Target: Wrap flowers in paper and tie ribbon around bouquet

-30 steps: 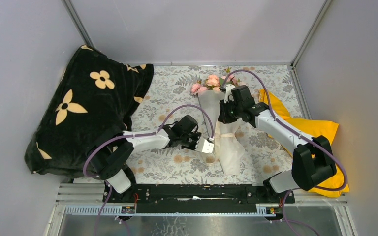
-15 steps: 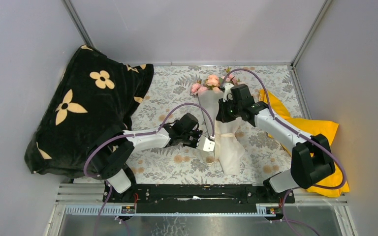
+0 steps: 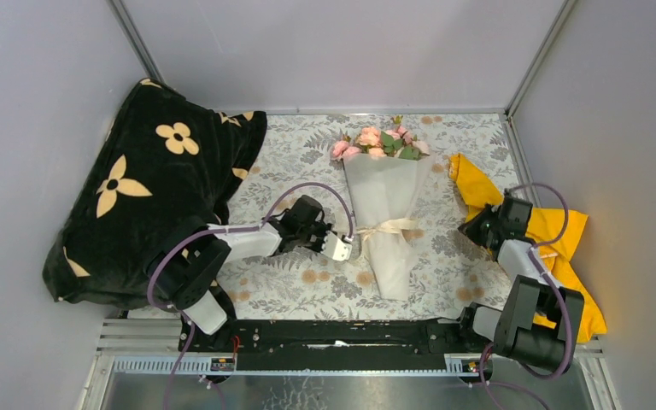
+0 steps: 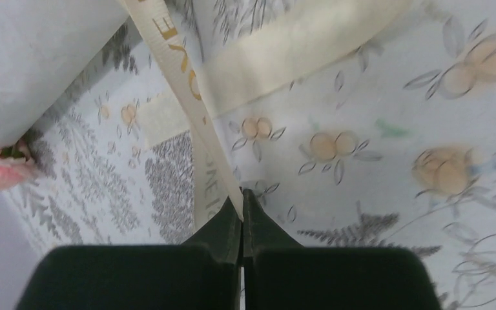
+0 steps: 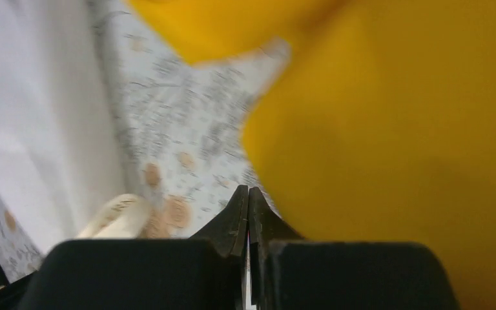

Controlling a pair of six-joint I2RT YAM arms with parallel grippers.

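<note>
- The left gripper (image 3: 339, 248) sits low over the tablecloth (image 3: 307, 154), just left of the bouquet (image 3: 386, 192). Its fingers are pressed together. A loose tail of the ribbon (image 3: 384, 228) runs right up to the tips, but I cannot tell whether it is nipped or only lies beside them.
- The right gripper (image 3: 477, 231) hangs well apart from the bouquet, over the edge of the yellow cloth (image 3: 555, 226). Its fingers are closed on nothing.
- The bouquet lies flat in the middle of the table between the two arms, narrow foot toward the arm bases and open mouth toward the far wall.
- The paper (image 3: 393, 265) is rolled into a cone, and the ribbon goes round its waist with short ends sticking out on both sides.
- The cone is the only container here. The flowers (image 3: 376, 141) fill its far mouth, pink heads and green leaves showing above the rim, stems hidden inside.
- A black blanket (image 3: 154, 188) is heaped at the far left.
- Judgement: wrapping and tying look done, and this is the closing step. What remains calls at least for the left fingers to move clear of the ribbon tail without tugging the knot loose.
</note>
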